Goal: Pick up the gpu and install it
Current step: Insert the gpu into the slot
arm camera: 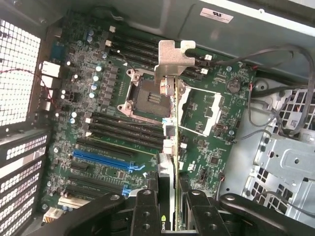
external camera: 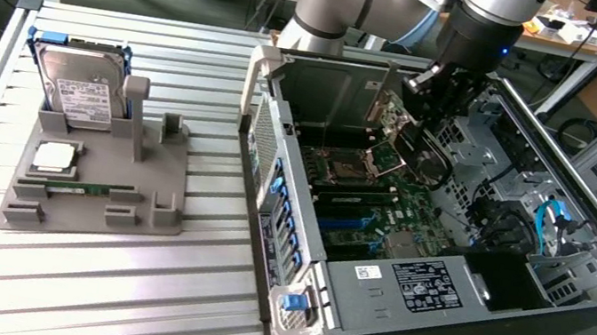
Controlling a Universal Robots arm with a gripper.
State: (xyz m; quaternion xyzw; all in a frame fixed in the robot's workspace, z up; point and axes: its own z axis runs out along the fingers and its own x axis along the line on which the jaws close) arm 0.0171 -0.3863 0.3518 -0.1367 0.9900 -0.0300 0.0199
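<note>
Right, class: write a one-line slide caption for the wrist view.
Black gripper clamps the thin gpu card, silver metal bracket leading, edge-on over the green motherboard in the open grey case.

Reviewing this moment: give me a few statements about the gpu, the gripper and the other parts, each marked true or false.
1. The gripper is shut on the gpu, fingers on both sides of the card. True.
2. The gpu is over the motherboard inside the open computer case. True.
3. The hard drive lies inside the case. False: it stands in the gray fixture on the table, at the exterior view's left.
4. The RAM stick is in the gripper. False: it lies on the gray fixture.
5. The gpu's silver bracket is at the card's end away from the gripper. True.
</note>
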